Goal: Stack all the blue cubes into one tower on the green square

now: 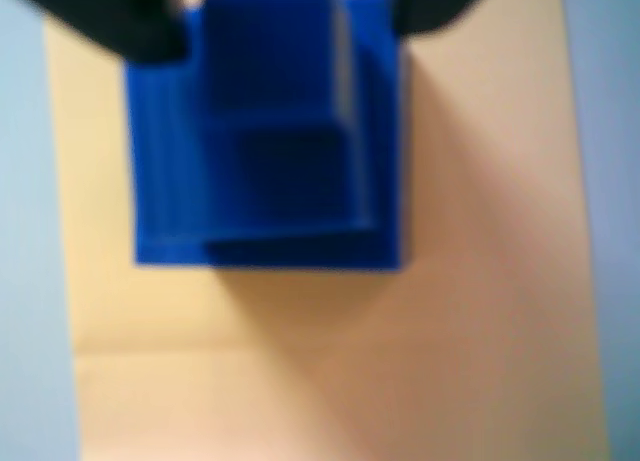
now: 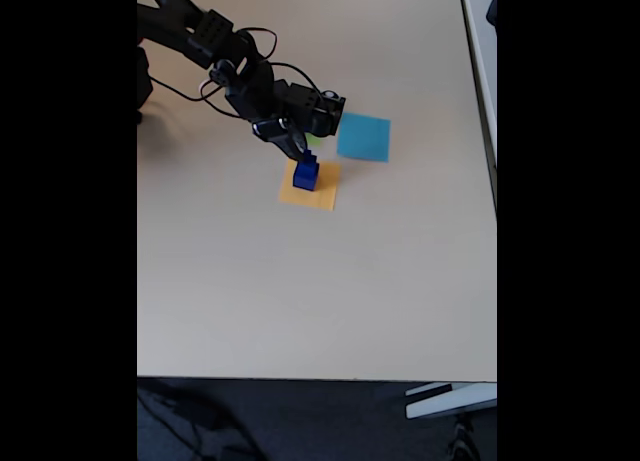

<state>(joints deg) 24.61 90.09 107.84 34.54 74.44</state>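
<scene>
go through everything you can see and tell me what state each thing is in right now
blue cubes: stacked, smaller ones on a larger base, standing on the orange-yellow square.
orange-yellow square: flat on the table, carrying the stack.
cyan-blue square: flat, bare.
green square: mostly hidden behind the arm, just a sliver showing.
gripper: right above the stack, fingers flanking the top cube; too blurred to tell whether they grip.

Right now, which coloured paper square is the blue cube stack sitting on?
The orange-yellow square, in the fixed view. The stacked blue cubes stand on it below the gripper. The cyan-blue square lies bare to its right; a green sliver peeks from behind the gripper.
</scene>
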